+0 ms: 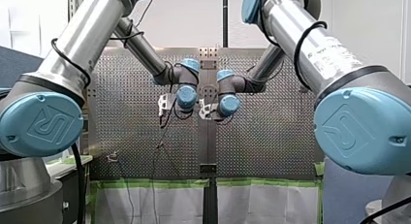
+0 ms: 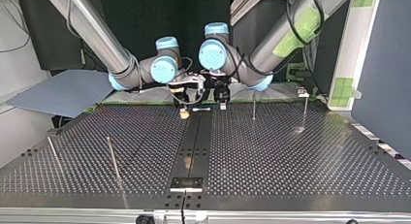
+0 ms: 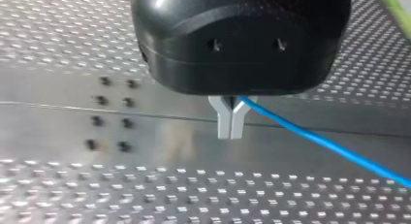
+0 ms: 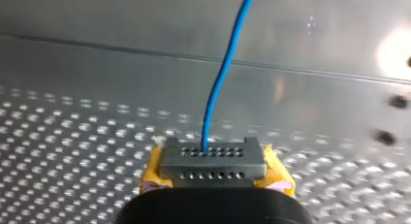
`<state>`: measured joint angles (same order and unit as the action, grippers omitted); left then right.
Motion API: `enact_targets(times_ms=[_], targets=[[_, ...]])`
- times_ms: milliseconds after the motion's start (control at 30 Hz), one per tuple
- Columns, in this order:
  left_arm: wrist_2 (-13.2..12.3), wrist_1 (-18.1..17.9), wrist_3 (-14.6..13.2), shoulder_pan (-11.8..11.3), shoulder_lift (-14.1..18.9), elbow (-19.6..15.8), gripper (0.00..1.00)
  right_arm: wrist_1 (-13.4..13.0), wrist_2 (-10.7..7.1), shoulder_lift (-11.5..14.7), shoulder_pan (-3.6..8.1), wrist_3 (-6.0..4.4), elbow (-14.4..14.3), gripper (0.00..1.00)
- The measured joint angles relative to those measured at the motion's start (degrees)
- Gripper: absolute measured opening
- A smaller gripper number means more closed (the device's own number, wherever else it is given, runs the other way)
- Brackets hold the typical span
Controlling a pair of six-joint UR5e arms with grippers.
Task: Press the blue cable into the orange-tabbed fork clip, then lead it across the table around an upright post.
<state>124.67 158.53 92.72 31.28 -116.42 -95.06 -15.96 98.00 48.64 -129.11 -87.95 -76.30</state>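
Observation:
The blue cable (image 3: 320, 139) is pinched between the metal fingers of my left gripper (image 3: 230, 134), which is shut on it just above the table's centre strip. The cable trails away to one side over the perforated plate. My right gripper (image 4: 213, 158), with yellow pads (image 4: 155, 173), is shut on the same cable (image 4: 220, 78), which runs straight ahead from it. In the top view my right gripper (image 2: 183, 113) and my left gripper (image 2: 223, 106) hang side by side at the far middle of the table. A small clip (image 2: 303, 92) sits at the far right; its colour is unclear.
Upright posts stand at the top view's far right (image 2: 254, 105) (image 2: 305, 110) and near left (image 2: 114, 158). A dark centre strip (image 2: 194, 146) runs down the perforated table. A grey board (image 2: 63, 90) lies off the far left edge.

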Motion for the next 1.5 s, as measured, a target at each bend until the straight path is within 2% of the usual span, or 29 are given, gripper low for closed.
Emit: enact_targets(times_ms=[333,533,700,867,1167,1367,1500], targets=[[-0.04,0.05,0.31,-0.61,5.47,0.16,0.0,2.18,0.0,5.5,0.65,-0.17,0.17,0.0],[-0.3,0.34,0.21,-0.6,9.04,1.72,0.0,3.29,-0.04,8.57,0.72,-0.21,1.26,0.0],[-1.63,1.57,0.34,-0.72,11.6,3.55,0.0,4.18,-0.03,11.31,0.74,-0.29,2.37,0.0],[-4.15,2.95,0.75,-1.26,14.06,5.4,0.0,5.21,0.0,13.84,0.76,-0.31,3.58,0.0],[-7.55,5.3,1.68,-2.31,14.51,8.5,0.0,6.73,-0.02,18.72,1.28,-0.77,5.17,0.0],[-9.41,6.71,2.5,-2.79,14.35,11.29,0.0,7.06,-0.09,22.2,2.27,-1.57,5.25,0.0],[-10.09,8.31,2.48,-2.48,13.09,13.27,0.0,7.65,-0.08,24.6,3.22,-1.97,5.28,0.0]])
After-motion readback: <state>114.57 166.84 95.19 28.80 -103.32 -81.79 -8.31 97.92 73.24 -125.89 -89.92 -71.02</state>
